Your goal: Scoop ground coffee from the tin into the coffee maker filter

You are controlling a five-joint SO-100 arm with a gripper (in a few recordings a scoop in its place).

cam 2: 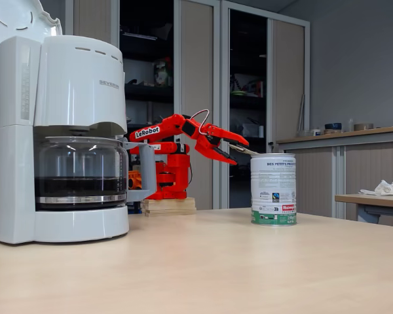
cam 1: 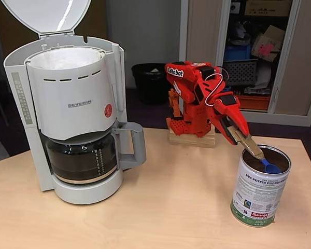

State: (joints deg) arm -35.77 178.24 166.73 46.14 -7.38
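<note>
Here, hand open around handle of blue scoop in tin; pale wood table, office cupboards behind.

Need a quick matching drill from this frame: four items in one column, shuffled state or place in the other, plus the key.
Items
1. coffee maker lid
2. blue scoop
3. carafe
4. tin

States or places
A. standing open-topped on the table at the right of both fixed views
B. flipped up, leaving the paper filter exposed
C. bowl down inside the tin, handle between the gripper's open fingers
D. sitting under the filter basket, with dark liquid in its lower part

Pairs: 1-B, 2-C, 3-D, 4-A
</note>
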